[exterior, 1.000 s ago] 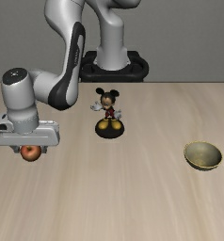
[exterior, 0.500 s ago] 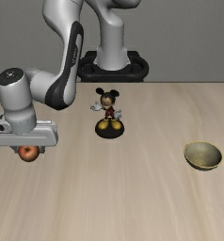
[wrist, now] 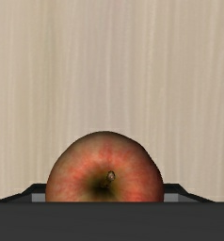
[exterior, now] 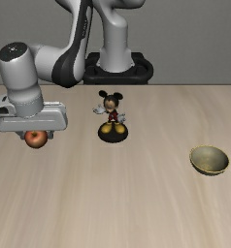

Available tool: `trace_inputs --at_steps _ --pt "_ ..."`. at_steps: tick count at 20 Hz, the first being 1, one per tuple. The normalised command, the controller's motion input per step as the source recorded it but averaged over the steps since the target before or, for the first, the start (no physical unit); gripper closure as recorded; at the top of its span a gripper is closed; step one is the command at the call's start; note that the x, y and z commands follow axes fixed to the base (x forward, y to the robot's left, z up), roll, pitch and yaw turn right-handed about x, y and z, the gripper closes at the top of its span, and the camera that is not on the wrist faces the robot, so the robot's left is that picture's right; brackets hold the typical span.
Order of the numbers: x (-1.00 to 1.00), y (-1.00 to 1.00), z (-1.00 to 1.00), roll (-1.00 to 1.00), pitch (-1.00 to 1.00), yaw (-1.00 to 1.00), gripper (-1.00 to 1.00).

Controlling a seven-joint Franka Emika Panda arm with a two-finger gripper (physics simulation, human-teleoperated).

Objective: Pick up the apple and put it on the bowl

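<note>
Holds the apple (exterior: 35, 139) clamped in the gripper (exterior: 34, 135), stem up toward the wrist (round, no long axis), far from the bowl (exterior: 209, 160).

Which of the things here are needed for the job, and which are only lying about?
Needed for the job:
- apple, held in the gripper
- bowl, the place where the apple must go

Only lying about:
- mouse figurine, standing on the table between the apple and the bowl
</note>
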Motion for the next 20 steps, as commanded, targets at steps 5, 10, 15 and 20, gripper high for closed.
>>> trace_inputs --at_steps 5,10,15,20 --pt "0.00 1.00 0.00 0.00 0.00 0.00 1.00" --pt "0.00 1.00 0.00 0.00 0.00 0.00 1.00" --pt "0.00 1.00 0.00 0.00 0.00 0.00 1.00" --pt "0.00 1.00 0.00 0.00 0.00 0.00 1.00"
